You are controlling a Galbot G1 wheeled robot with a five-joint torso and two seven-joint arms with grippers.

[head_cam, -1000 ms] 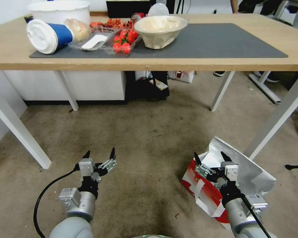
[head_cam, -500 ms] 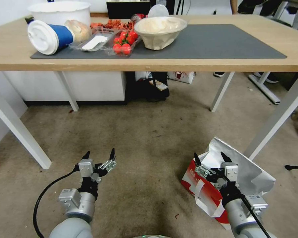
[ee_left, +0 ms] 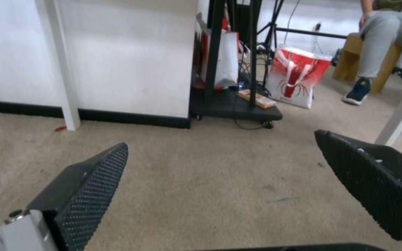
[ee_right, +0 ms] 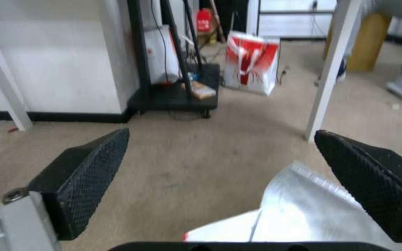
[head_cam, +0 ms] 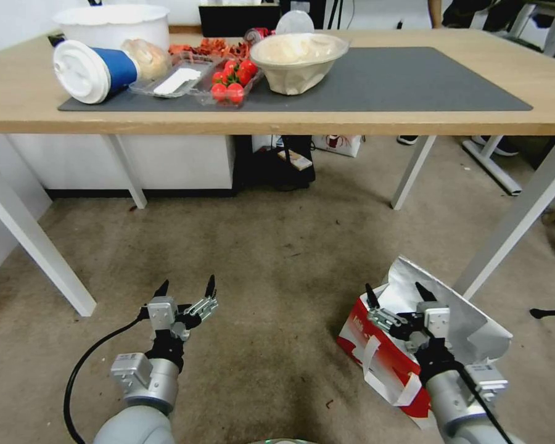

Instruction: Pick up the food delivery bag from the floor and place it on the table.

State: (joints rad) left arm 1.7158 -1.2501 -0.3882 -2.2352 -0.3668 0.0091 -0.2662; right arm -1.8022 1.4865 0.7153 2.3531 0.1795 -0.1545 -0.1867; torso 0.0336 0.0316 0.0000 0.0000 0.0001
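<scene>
Both arms barely changing | I'm seeing the right gripper [head_cam: 401,296] drifting slightly rightward over the food delivery bag [head_cam: 382,345], jaws spread, nothing held | left gripper [head_cam: 186,288] idling, spread | bag sitting on the floor [head_cam: 277,246], pickup not started | table [head_cam: 413,117] waiting.

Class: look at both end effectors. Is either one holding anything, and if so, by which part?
Nothing is held. The right end effector hangs open above the food delivery bag on the floor; the left end effector is open over bare floor.

both grippers low, jaws spread
</scene>
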